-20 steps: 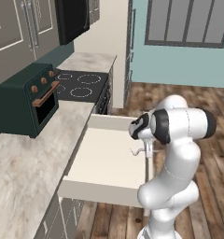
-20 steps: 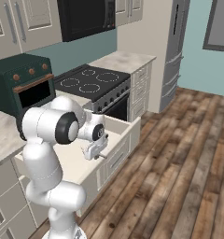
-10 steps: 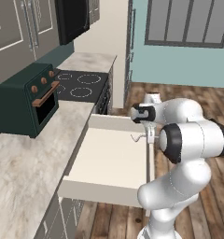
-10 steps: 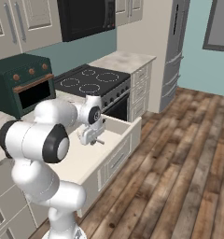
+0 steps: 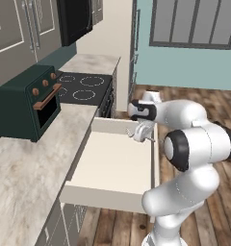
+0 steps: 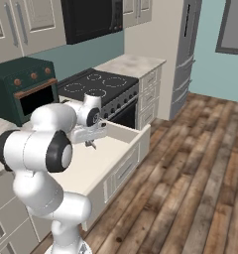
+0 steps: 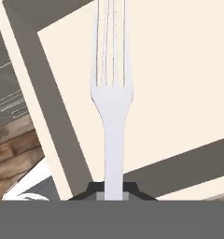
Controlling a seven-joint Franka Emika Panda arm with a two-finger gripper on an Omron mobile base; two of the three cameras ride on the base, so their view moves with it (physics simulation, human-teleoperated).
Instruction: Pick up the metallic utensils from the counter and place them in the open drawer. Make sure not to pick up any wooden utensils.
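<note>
My gripper (image 5: 138, 134) hangs over the far right part of the open drawer (image 5: 104, 198), shut on the handle of a pale silvery fork (image 7: 111, 102), one of the metallic utensils. In the hand view the fork's tines point away from my gripper (image 7: 113, 189) across the drawer's bare cream floor (image 7: 179, 70). From the right base view my gripper (image 6: 91, 142) sits just behind the drawer's pale grey front (image 6: 123, 168). The island counter and the wooden utensils are out of view.
A dark green toaster oven (image 5: 26, 103) stands on the marbled wall counter (image 5: 21, 178) left of the drawer. A black stovetop (image 5: 83, 87) lies beyond it. A tall grey fridge (image 6: 185, 49) and wooden floor (image 6: 200, 188) are to the right.
The arm's elbow has swung back and sits lower in view. The hand, still holding the fork, has shifted slightly toward the drawer's far end.
</note>
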